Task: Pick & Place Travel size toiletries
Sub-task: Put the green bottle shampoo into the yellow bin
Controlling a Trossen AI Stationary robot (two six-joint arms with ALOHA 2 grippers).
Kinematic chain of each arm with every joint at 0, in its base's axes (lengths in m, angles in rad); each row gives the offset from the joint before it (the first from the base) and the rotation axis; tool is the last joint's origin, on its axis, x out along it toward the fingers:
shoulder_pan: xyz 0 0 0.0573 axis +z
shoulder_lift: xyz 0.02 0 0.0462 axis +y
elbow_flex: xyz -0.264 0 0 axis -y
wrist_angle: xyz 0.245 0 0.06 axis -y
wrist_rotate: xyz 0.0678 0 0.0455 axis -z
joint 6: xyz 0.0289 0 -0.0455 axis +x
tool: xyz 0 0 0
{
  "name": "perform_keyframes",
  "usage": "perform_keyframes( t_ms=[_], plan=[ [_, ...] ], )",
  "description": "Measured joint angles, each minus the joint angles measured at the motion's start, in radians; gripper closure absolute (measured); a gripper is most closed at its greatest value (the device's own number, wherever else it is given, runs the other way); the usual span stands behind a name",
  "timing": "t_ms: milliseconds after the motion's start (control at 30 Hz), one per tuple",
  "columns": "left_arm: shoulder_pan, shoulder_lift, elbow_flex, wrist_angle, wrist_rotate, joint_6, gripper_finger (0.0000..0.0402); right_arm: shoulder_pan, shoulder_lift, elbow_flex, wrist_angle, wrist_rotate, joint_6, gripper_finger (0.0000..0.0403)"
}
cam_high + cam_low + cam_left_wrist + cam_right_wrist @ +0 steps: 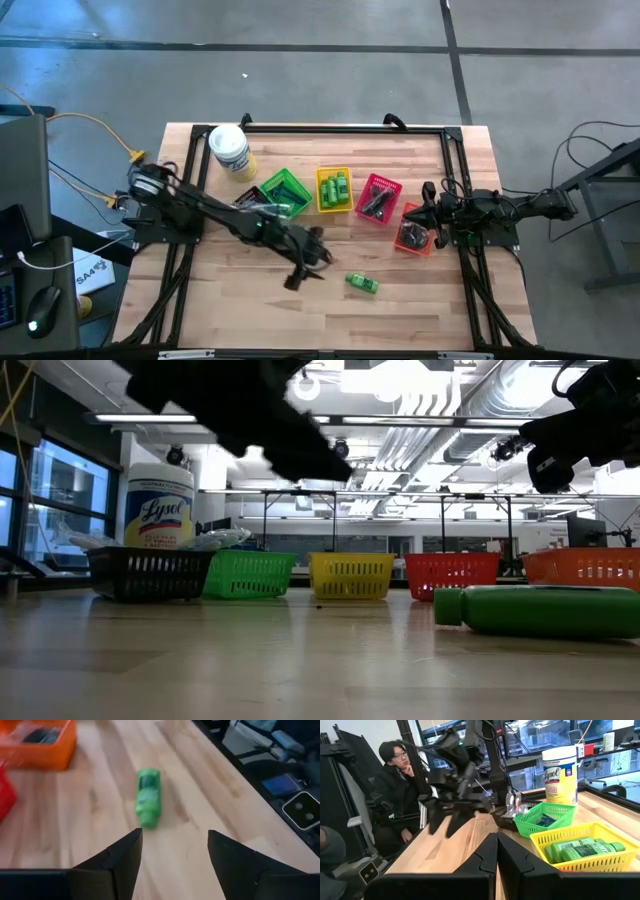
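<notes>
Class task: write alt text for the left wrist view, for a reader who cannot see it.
A green mini bottle lies on its side on the wooden table, just beyond the left tool, whose fingers are open. An orange basket sits farther off.

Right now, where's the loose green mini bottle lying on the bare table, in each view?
High view: loose green mini bottle, lower centre, just right of the left pincer.
Low view: lying on its side at the right edge.
Left wrist view: upper centre, beyond the open fingers.
Right wrist view: not in it.
Shared landmark: the orange basket.
</notes>
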Motion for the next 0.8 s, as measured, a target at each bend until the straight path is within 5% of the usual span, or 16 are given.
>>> perform_keyframes(
  t_ms=[333, 800],
  plan=[
    [-0.018, 0.218, 0.299, -0.109, 0.09, 0.0, 0.0119, 0.0, 0.0, 0.0, -0.007, 0.0, 0.0, 0.0401],
    [-0.017, 0.432, 0.505, -0.16, 0.073, 0.063, 0.0073, 0.0, 0.012, 0.0, -0.01, 0.003, -0.007, 0.0401]
  ],
)
